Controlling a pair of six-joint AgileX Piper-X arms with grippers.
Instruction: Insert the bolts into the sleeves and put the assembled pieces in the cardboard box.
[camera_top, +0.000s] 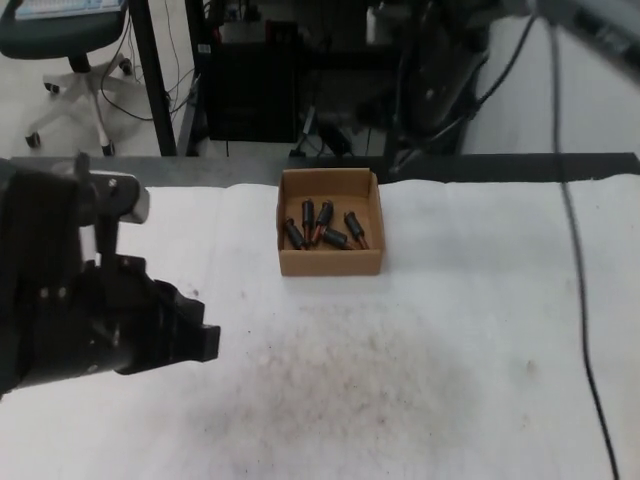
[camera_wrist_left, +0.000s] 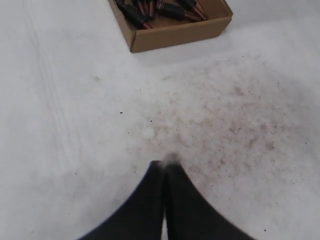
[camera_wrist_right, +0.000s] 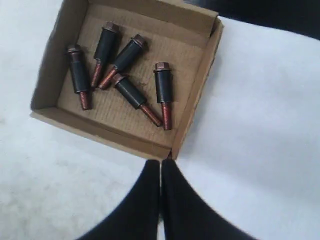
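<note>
The cardboard box (camera_top: 330, 263) stands open at the middle back of the white cloth. Several assembled pieces (camera_top: 325, 228), copper bolts in black sleeves, lie on its floor. The right wrist view looks down on these pieces (camera_wrist_right: 127, 55) inside the box (camera_wrist_right: 100, 132). My right gripper (camera_wrist_right: 161, 165) is shut and empty, just outside one corner of the box. My left gripper (camera_wrist_left: 164, 167) is also shut and empty. It hangs over the stained cloth, well short of the box (camera_wrist_left: 175, 35). The left arm (camera_top: 110, 320) is at the left of the high view.
A dark speckled stain (camera_top: 330, 380) spreads over the cloth in front of the box. A cable (camera_top: 580, 280) runs down the right side of the bench. Behind the bench stand an office chair (camera_top: 70, 50) and dark equipment.
</note>
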